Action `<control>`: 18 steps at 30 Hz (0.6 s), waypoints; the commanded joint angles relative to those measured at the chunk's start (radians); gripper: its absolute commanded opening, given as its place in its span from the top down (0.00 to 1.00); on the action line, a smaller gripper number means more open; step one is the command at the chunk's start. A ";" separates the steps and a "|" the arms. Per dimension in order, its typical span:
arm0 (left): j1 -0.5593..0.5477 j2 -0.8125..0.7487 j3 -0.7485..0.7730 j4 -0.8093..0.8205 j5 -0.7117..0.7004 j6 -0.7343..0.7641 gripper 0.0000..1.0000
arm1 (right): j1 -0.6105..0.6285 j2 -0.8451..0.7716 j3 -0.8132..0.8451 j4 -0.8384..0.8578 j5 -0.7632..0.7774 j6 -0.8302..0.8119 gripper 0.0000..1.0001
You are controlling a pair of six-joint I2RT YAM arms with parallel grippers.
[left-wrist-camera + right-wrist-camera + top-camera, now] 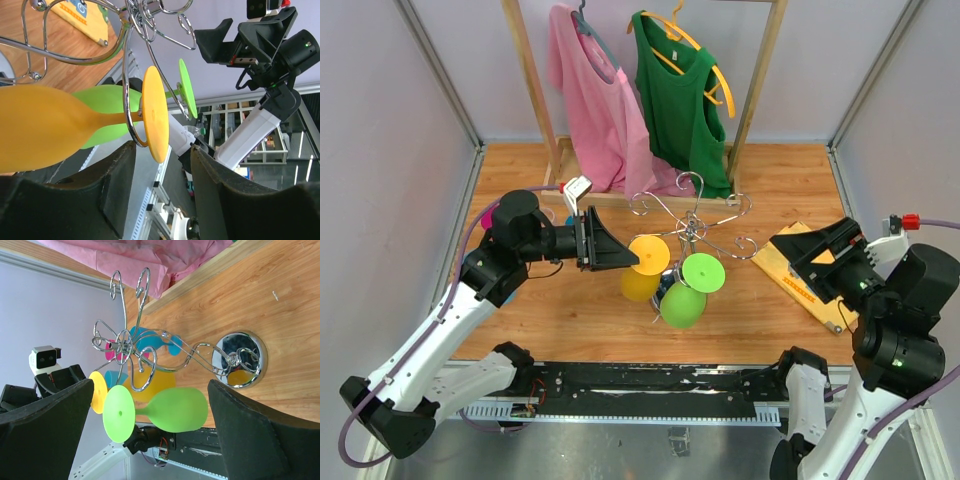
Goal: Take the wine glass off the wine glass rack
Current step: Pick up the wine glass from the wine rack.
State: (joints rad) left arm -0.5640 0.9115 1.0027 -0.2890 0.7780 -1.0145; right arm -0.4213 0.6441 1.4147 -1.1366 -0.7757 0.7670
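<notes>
At the foot of the yellow wine glass (55, 127), the left pincer (163, 150) stands half open astride the rim, holding nothing. A pull across the wire could snag the stem and tip the wine glass rack (252, 352). The glass hangs inverted from a curled rack arm, long axis near upright, bowl toward the tabletop (570, 310).

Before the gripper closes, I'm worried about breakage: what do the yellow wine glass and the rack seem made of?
Yellow wine glass: probably plastic. It looks opaque and satin, evenly coloured throughout, with no glassy sparkle. Wine glass rack: polished chrome-plated metal wire, likely steel, with bright mirror reflections on its curled arms and round base.
</notes>
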 commanded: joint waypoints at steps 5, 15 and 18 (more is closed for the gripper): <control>-0.024 -0.011 0.037 0.008 0.020 -0.008 0.50 | 0.009 -0.028 0.001 -0.022 0.010 0.020 0.01; -0.036 -0.014 0.030 -0.004 0.021 -0.008 0.61 | 0.009 -0.045 0.000 -0.031 0.015 0.028 0.02; -0.036 -0.015 0.027 -0.011 0.021 -0.008 0.65 | 0.009 -0.049 0.000 -0.033 0.016 0.029 0.01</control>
State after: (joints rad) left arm -0.5869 0.9112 1.0080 -0.2943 0.7845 -1.0206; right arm -0.4213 0.6102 1.4147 -1.1557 -0.7727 0.7856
